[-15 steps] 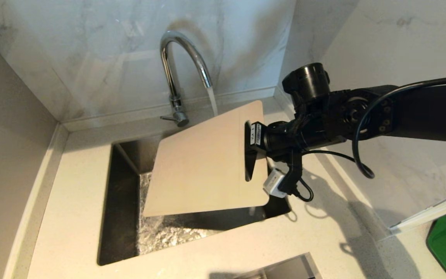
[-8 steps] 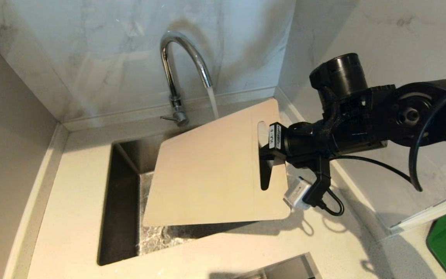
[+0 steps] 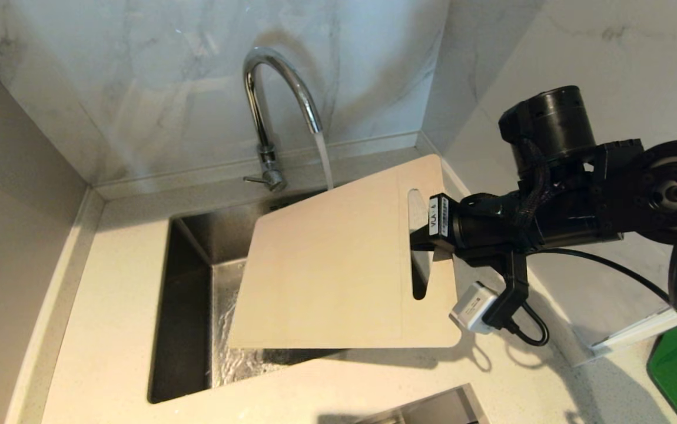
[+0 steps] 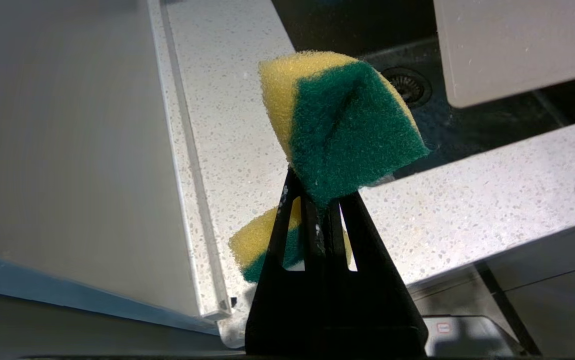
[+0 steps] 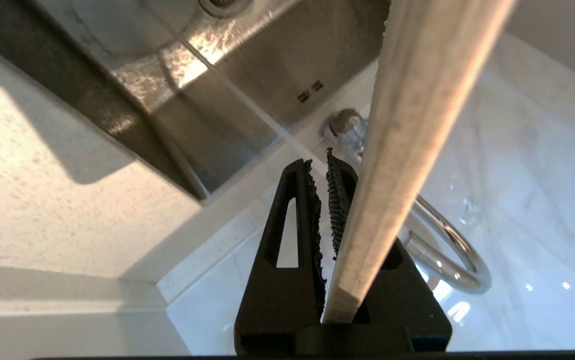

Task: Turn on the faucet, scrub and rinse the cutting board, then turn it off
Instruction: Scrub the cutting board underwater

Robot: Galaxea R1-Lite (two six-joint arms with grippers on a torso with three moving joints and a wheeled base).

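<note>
The right gripper's fingers (image 5: 335, 200) are clamped on the handle end of the board (image 3: 338, 265), holding it tilted over the sink (image 3: 188, 306), its far edge just in front of the water stream (image 3: 324, 159). The left gripper (image 4: 320, 210), out of the head view at the near counter (image 4: 467, 210), is pinched shut on a yellow-green sponge (image 4: 347, 135). The tap (image 3: 274, 88) runs at the far rim, its lever (image 3: 256, 178) pointing left
</note>
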